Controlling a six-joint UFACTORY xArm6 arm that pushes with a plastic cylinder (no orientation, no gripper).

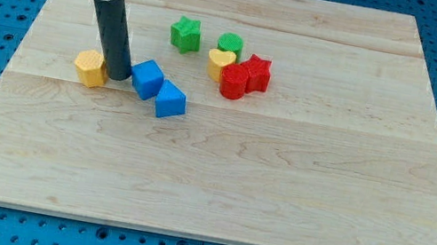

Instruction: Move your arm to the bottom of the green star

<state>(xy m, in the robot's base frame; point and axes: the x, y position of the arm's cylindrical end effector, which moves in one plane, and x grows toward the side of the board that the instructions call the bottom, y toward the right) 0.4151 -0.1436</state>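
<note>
**Tip Stood Short of the Green Star**

At the view's left of the wooden board [295, 199], a yellow hexagon-like block [90, 67] sat just beside my tip [118, 77], which rested on the board between that block and a blue cube [147, 78]. The rod carried no jaws at all, so nothing was gripped or held; the tip only touched the surface, very close to both neighbours, though contact with either could not be told for certain. A second blue block [171, 101], wedge-like in shape, lay just to the lower right of the cube.

Further right and toward the view's top, the green star [185, 34] stood alone, with bare board below it. Beyond it were a green round block [230, 44], a yellow heart [220, 62], a red round block [234, 81] and a red star [256, 72], clustered closely together.

Judged from this, the task was not yet done: the tip lay well to the left of and below the star. What remained was travel rightward and slightly upward, probably skirting the blue cube, to stop on the bare patch just under the green star.
</note>
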